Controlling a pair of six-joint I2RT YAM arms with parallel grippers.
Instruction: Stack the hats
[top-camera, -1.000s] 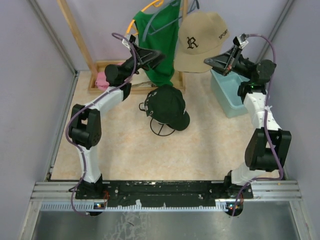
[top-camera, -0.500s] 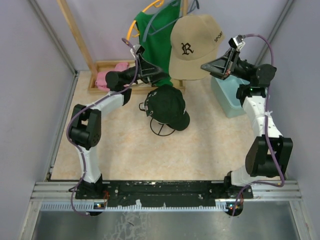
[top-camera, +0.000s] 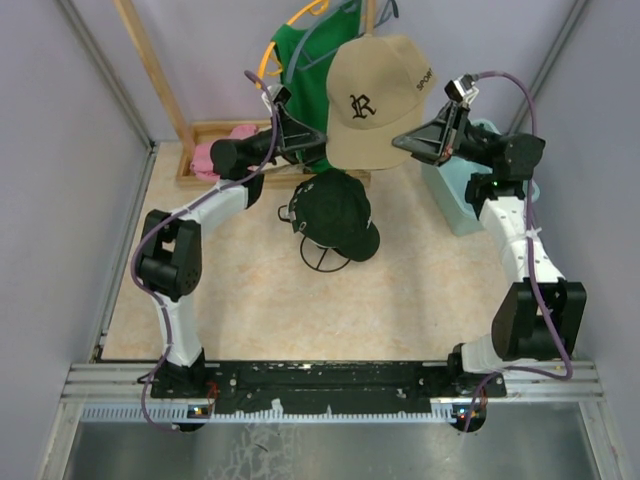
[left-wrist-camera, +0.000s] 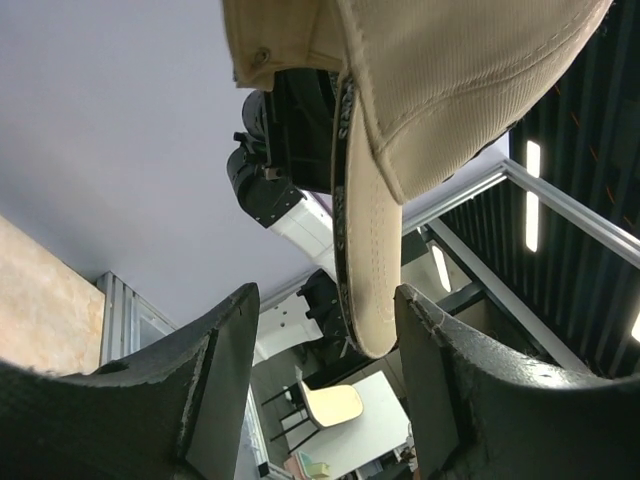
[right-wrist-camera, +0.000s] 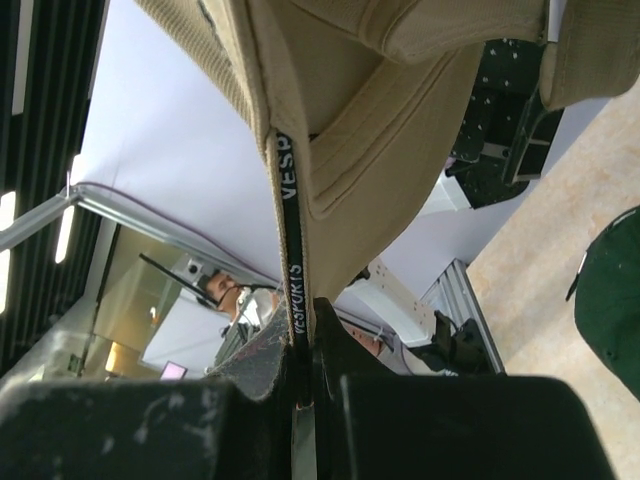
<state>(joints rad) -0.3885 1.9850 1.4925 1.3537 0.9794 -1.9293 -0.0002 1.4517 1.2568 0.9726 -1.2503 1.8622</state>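
The tan cap (top-camera: 372, 100) with a dark "R" hangs in the air at the back, above the table. My right gripper (top-camera: 402, 142) is shut on its side edge, which the right wrist view shows pinched between the fingers (right-wrist-camera: 300, 335). My left gripper (top-camera: 318, 143) is open at the cap's left side. In the left wrist view the tan brim (left-wrist-camera: 365, 280) hangs between the spread fingers (left-wrist-camera: 225, 370), close to the right one. A black cap (top-camera: 335, 212) sits on a wire stand mid-table, below the tan cap. The white cap is not in view.
A green shirt (top-camera: 300, 60) on an orange hanger hangs from a wooden frame (top-camera: 150, 60) behind the cap. A pink cloth (top-camera: 208, 155) lies on the frame's base at the back left. A light blue bin (top-camera: 455, 195) stands at the right.
My right gripper has carried the tan cap to the left and a little up. My left gripper moved towards the front and a little down.
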